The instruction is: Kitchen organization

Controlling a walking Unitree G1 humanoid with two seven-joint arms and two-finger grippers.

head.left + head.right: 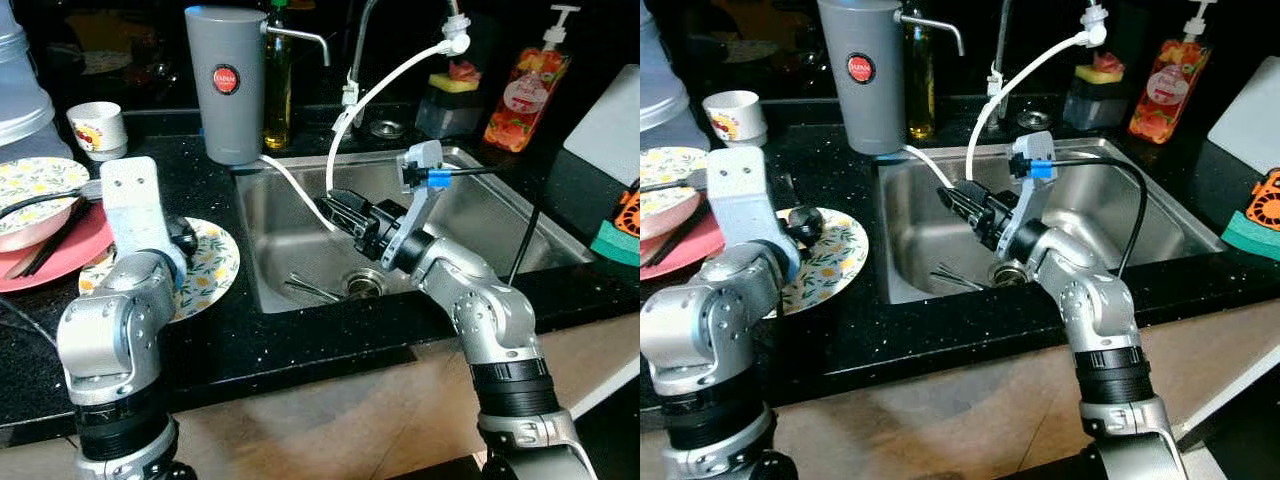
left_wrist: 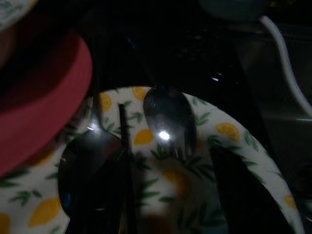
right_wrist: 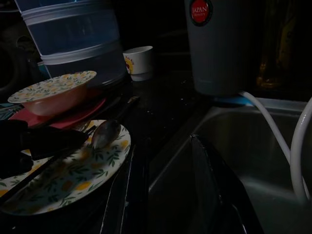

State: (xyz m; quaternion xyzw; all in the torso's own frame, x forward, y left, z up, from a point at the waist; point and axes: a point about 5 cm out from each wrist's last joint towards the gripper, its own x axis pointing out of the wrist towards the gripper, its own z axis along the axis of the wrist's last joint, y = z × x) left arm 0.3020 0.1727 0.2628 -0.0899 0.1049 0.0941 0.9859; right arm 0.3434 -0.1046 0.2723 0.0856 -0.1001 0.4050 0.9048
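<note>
A lemon-patterned plate (image 1: 212,268) lies on the black counter to the left of the sink (image 1: 500,215). On the plate rest a metal spoon (image 2: 168,122) and a black chopstick (image 2: 124,141). My left gripper (image 1: 183,238) hovers low over the plate, open, with its dark fingers (image 2: 243,195) on either side of the chopstick and the spoon just ahead. My right gripper (image 1: 330,207) is held above the sink pointing left, open and holding nothing. Some thin metal utensils (image 1: 310,290) lie on the sink floor near the drain (image 1: 365,283).
A pink plate (image 1: 60,258) holding a patterned bowl (image 1: 30,190) and dark chopsticks sits far left, a small cup (image 1: 97,128) behind it. A grey canister (image 1: 225,85), oil bottle (image 1: 277,90), white hose (image 1: 375,95), sponge (image 1: 455,85) and soap bottle (image 1: 525,90) line the back.
</note>
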